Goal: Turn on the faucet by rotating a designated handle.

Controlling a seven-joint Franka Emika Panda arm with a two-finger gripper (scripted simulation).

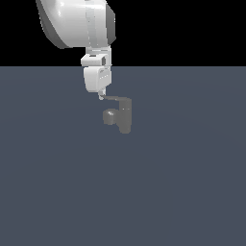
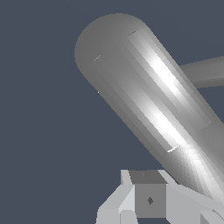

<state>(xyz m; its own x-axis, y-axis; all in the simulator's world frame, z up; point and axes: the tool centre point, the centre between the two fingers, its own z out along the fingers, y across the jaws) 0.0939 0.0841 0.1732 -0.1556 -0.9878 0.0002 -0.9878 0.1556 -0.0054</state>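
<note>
The faucet (image 1: 125,116) is a small dull-grey tap with an upright body, standing on the grey floor. Its stubby spout (image 1: 109,116) points toward the exterior view's left. The thin handle (image 1: 116,98) runs from the top of the body toward the exterior view's left. My gripper (image 1: 101,96) hangs down from above, with its tip at the free end of the handle. The fingers look pressed together and hold nothing. In the wrist view, a large shiny grey cylinder of the faucet (image 2: 144,96) fills the picture beside my fingertips (image 2: 149,199). I cannot tell which part it is.
A flat dark grey floor (image 1: 182,192) spreads around the faucet. The white arm links (image 1: 77,21) rise above the gripper at the upper part of the exterior view.
</note>
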